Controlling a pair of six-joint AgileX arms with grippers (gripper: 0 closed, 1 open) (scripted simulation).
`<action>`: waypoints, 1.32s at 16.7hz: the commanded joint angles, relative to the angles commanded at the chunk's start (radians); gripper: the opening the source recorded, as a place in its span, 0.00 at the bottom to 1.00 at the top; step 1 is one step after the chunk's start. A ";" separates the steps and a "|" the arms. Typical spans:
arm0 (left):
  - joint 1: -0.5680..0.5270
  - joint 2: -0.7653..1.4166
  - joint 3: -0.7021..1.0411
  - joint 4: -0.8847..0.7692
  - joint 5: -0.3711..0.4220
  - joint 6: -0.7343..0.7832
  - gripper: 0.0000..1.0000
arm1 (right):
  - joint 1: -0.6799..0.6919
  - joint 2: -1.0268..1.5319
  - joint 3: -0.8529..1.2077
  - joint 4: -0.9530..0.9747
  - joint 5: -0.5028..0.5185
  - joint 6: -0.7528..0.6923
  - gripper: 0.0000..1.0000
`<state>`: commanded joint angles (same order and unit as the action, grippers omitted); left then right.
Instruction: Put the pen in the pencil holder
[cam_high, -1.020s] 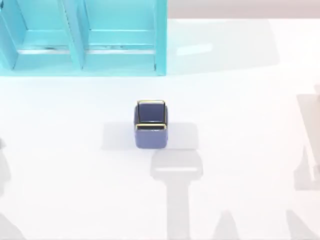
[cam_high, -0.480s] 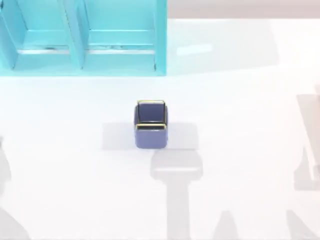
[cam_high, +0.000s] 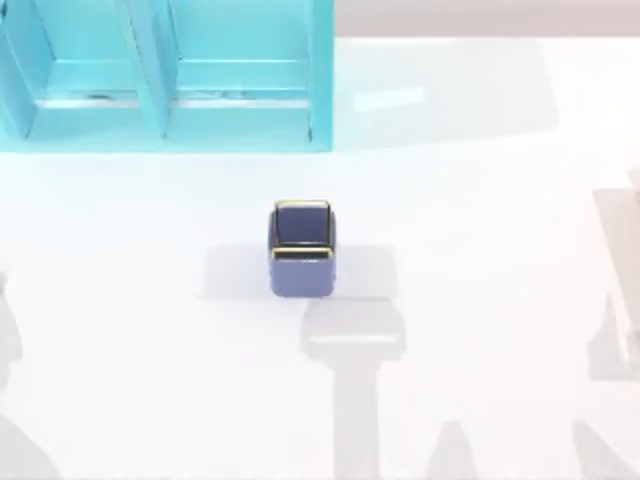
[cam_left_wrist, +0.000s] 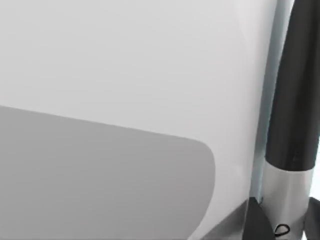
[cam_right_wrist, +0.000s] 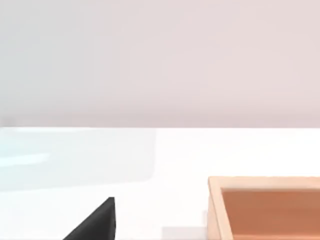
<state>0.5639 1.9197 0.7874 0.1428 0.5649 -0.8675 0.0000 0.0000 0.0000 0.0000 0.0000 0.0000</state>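
Note:
The pencil holder (cam_high: 302, 252), a small blue-violet square cup with a thin gold rim, stands upright near the middle of the table in the top view. In the left wrist view the pen (cam_left_wrist: 295, 100) runs lengthwise as a dark stick with a pale silvery section. My left gripper (cam_left_wrist: 284, 227) is shut on that pale section, with a black finger (cam_left_wrist: 256, 222) against each side. A black part of my right gripper (cam_right_wrist: 97, 222) shows in the right wrist view, above the white table and holding nothing I can see.
A large turquoise shelf unit (cam_high: 170, 75) fills the table's back left. An orange-brown open box (cam_right_wrist: 265, 210) sits on the table in the right wrist view. Arm shadows fall on the table's front, left and right edges.
The shadow at the table's left edge has shifted slightly. The pencil holder has not moved.

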 joint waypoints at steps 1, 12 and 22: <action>0.006 -0.009 0.002 -0.011 0.003 0.006 0.00 | 0.000 0.000 0.000 0.000 0.000 0.000 1.00; 0.294 -0.467 0.033 -0.748 0.129 0.307 0.00 | 0.000 0.000 0.000 0.000 0.000 0.000 1.00; 0.417 -0.701 0.036 -1.021 0.177 0.459 0.00 | 0.000 0.000 0.000 0.000 0.000 0.000 1.00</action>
<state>0.9813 1.2186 0.8237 -0.8784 0.7416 -0.4088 0.0000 0.0000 0.0000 0.0000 0.0000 0.0000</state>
